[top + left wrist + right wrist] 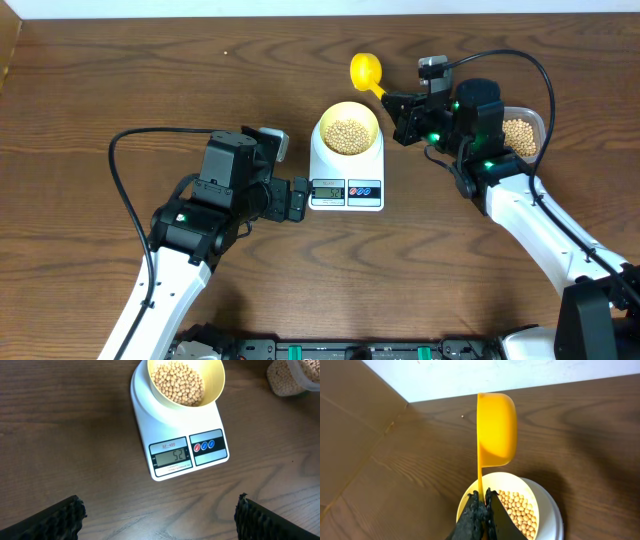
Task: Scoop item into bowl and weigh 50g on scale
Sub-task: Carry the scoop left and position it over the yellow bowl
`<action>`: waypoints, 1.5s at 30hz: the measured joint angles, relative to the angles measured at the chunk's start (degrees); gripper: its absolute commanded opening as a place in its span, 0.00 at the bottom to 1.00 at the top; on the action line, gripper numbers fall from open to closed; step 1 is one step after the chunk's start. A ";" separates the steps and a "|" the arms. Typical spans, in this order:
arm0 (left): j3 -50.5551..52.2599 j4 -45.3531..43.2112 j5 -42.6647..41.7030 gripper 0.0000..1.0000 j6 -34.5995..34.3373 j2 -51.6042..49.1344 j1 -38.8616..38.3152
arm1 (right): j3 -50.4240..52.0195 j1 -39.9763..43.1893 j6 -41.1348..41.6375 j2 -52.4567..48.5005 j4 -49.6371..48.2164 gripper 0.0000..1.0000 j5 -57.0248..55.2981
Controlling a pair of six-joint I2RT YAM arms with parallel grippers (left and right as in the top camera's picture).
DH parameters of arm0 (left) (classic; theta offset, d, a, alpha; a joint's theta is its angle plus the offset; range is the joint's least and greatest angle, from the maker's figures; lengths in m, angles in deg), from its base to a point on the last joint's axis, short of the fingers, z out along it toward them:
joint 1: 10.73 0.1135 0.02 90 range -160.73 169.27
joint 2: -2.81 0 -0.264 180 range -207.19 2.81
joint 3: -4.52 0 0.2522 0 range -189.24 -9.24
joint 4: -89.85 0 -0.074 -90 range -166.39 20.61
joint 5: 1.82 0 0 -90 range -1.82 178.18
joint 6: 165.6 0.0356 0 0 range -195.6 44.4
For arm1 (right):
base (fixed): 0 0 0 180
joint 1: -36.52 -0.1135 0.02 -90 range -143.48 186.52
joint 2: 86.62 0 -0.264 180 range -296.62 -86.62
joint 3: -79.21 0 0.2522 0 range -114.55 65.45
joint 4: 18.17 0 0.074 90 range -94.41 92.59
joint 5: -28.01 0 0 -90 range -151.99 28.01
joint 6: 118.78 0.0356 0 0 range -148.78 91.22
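While R jaws clench bright yellow plastic scoop [495, 430] just beside pale yellow bowl [215, 387], white scale [170, 425] reads 52: more tan beans [177, 382] = worse overshoot; L jaws released.

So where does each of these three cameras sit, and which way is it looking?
Overhead: above the table, looking straight down at the scale, bowl of beans, left arm, right arm.
Left wrist: on the left arm, looking down at the scale; the left gripper, open, shows its fingers at the bottom corners.
Right wrist: on the right arm, looking past the shut right gripper, which holds the scoop, at bowl and table.
Shared: all three show the bowl of beans.
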 measured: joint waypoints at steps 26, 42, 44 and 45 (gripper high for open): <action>0.00 0.00 0.00 0.98 0.00 0.00 0.00 | -24.39 -2.93 -6.45 0.00 43.91 0.01 -5.14; 0.00 0.00 0.00 0.98 0.00 0.00 0.00 | -27.85 -4.87 -10.58 -0.96 47.84 0.01 -7.69; 0.00 0.00 0.00 0.98 0.00 0.00 0.00 | -27.87 -4.96 -10.69 -1.84 47.87 0.01 -8.72; 0.00 -0.02 0.00 0.98 0.00 0.00 0.00 | -27.87 -4.96 -10.78 -2.47 47.84 0.01 -9.11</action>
